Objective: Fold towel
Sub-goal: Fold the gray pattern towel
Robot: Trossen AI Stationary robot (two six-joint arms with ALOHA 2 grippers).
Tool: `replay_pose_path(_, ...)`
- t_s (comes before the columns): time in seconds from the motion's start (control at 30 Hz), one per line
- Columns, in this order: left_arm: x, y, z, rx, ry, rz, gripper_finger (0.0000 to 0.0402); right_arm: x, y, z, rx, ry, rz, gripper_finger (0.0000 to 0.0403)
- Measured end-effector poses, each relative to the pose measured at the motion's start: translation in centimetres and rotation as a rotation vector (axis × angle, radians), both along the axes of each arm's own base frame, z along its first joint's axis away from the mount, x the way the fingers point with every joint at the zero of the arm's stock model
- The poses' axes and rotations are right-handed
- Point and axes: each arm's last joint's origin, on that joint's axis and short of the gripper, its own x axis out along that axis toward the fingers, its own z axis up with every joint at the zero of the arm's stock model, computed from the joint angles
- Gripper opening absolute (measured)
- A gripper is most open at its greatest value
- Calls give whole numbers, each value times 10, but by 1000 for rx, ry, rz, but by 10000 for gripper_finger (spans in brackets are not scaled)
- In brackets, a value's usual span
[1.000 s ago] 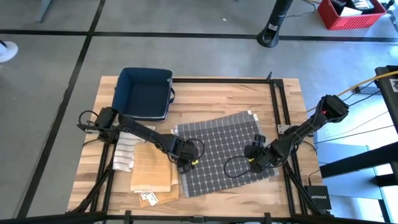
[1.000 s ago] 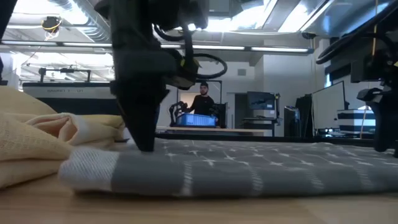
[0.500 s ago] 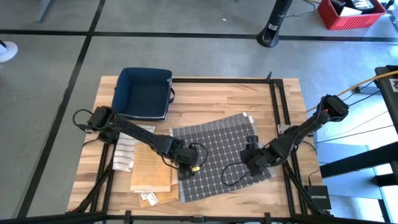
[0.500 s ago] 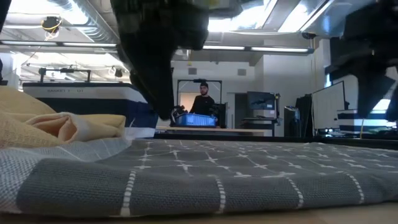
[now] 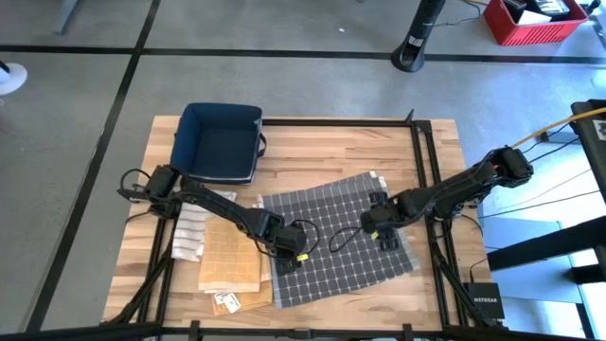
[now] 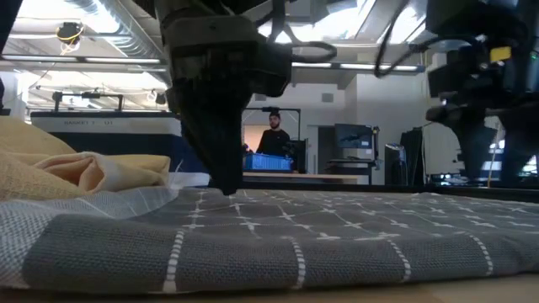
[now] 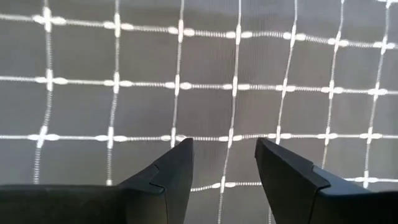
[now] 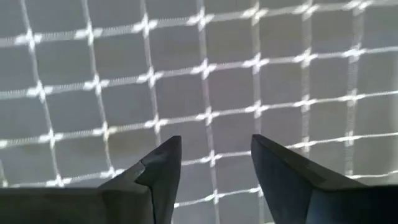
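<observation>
In the high view the red crate [image 5: 532, 21] at upper right is cut off by the top edge, and the small cards [image 5: 226, 302] at lower left of the tabletop [image 5: 331, 147] are too small to read. In the low view the grey checked towel [image 6: 320, 236] runs out of frame at both sides, and the cream cloth [image 6: 59, 172] is cut at the left edge. The person [image 6: 274, 135] at centre is too distant for detail. Both wrist views show only towel weave, with its edges out of frame.
</observation>
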Motion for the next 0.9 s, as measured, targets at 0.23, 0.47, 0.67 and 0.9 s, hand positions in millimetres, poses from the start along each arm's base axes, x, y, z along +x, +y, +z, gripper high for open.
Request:
replay_pose_path(0.23, 1, 12, -5, 7, 17, 24, 167, -2, 0, -4, 7, 10, 24, 264)
replay_pose_path(0.47, -3, 14, -10, 19, 44, 16, 167, -3, 3, -4, 103, 35, 80, 287)
replay_pose_path(0.67, -11, 8, -17, 54, 56, -12, 167, -2, 1, -8, 35, -13, 50, 264)
replay_pose_path(0.9, -19, 21, -28, 151, 91, -80, 167, 0, 0, -29, 29, -36, -89, 253)
